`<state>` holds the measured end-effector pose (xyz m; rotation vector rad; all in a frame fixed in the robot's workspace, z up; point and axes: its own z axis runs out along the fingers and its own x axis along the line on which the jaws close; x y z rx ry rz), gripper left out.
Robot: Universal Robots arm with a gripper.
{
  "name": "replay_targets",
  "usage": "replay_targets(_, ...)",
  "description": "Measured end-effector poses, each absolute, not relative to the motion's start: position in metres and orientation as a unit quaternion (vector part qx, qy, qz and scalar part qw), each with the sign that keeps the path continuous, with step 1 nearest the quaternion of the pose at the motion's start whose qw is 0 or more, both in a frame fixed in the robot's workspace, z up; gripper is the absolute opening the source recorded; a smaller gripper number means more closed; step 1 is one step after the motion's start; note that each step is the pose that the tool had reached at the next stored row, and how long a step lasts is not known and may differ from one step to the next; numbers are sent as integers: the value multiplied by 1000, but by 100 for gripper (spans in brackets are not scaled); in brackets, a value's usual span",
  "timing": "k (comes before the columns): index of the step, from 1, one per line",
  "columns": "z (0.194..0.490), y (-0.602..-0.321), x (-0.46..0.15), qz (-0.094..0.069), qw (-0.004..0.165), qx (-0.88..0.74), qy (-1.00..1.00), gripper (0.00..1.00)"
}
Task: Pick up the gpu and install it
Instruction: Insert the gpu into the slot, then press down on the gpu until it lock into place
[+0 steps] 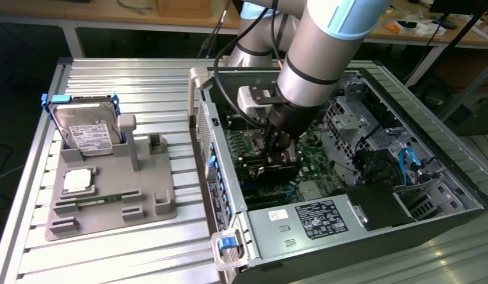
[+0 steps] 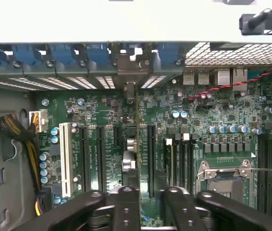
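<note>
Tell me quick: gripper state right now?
Gripper: still closing on the gpu, not yet holding it, edge-on over the motherboard inside the computer case.

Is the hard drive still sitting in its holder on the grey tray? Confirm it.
Yes: in the exterior view the hard drive stands in its holder on the grey tray, left of the open computer case.

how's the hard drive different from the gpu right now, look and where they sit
The hard drive is silver with a white label; the gpu looks dark.
The hard drive stands in the grey holder on the table; the gpu is inside the open computer case, over the motherboard, at the gripper.
The hard drive shows its broad face; the gpu is mostly hidden.
Both are flat, rectangular computer parts.
</note>
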<state>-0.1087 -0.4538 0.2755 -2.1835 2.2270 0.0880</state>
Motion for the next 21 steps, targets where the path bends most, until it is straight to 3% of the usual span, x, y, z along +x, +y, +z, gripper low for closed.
replay_targets(4,275,-452,-109,28,11,-700,714,11)
replay_targets(21,275,-452,-109,29,11,-700,714,11)
